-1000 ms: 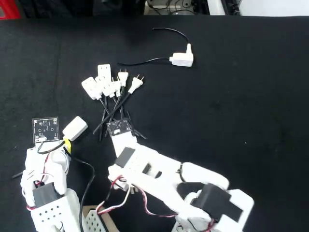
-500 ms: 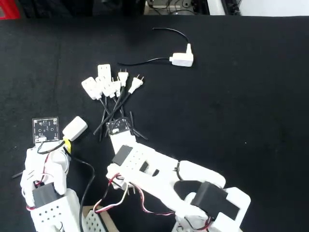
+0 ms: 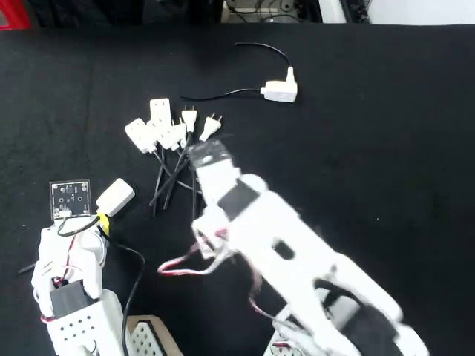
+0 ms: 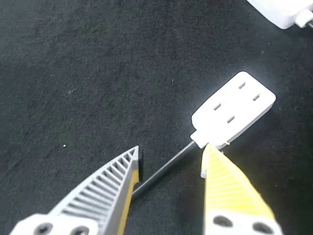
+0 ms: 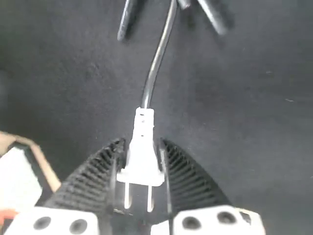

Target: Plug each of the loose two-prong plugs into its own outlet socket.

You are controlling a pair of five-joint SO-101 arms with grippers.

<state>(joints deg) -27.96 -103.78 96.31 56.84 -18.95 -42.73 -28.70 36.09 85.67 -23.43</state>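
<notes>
My right gripper (image 5: 141, 147) is shut on a white two-prong plug (image 5: 142, 156), prongs toward the wrist and its black cord (image 5: 156, 73) running away. In the high view this gripper (image 3: 204, 153) hangs well short of the cluster of white sockets (image 3: 157, 127) and two loose plugs (image 3: 210, 126), and hides the held plug. My left gripper (image 4: 171, 149) is open above the mat near the table's front left. A black cord (image 4: 161, 169) lies between its fingers, leading to a white socket block (image 4: 234, 110), which the high view shows beside that gripper (image 3: 104, 215).
A separate white adapter (image 3: 280, 90) with a curled black cord lies at the far middle. Black cords (image 3: 165, 182) fan out from the cluster toward the front. A square marker card (image 3: 70, 199) sits on the left arm. The black mat's right half is bare.
The right arm has closed its gripper on the plug and lifted it. The left arm has stayed still.
</notes>
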